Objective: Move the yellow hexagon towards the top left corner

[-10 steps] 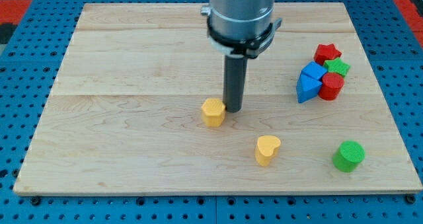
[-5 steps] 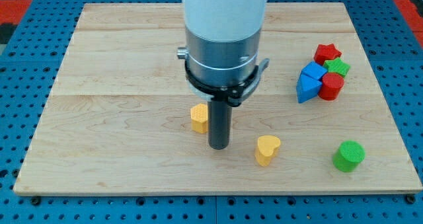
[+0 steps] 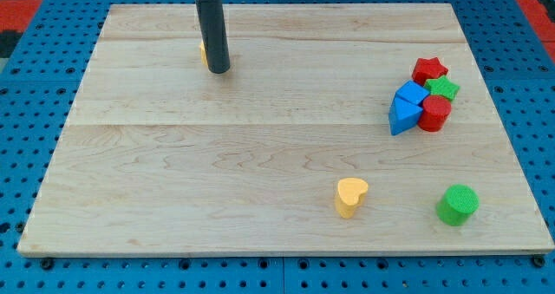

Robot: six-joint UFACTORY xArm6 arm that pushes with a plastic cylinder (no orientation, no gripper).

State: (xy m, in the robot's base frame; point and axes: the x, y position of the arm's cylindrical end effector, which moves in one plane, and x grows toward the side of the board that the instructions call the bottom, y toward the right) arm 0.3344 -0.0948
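The yellow hexagon [image 3: 203, 52] is almost wholly hidden behind the dark rod; only a thin yellow sliver shows at the rod's left edge, near the board's top left part. My tip [image 3: 218, 69] rests on the board just to the right of and below that sliver, touching or nearly touching the block.
A yellow heart [image 3: 350, 196] lies at the lower middle right. A green cylinder [image 3: 457, 205] stands at the lower right. At the right edge is a tight cluster: red star [image 3: 428, 69], green star [image 3: 443, 88], blue cube [image 3: 410, 94], blue wedge [image 3: 401, 114], red cylinder [image 3: 435, 114].
The rod has swept from the board's middle up and to the left, and the yellow hexagon has gone with it towards the top left. The other blocks have not moved.
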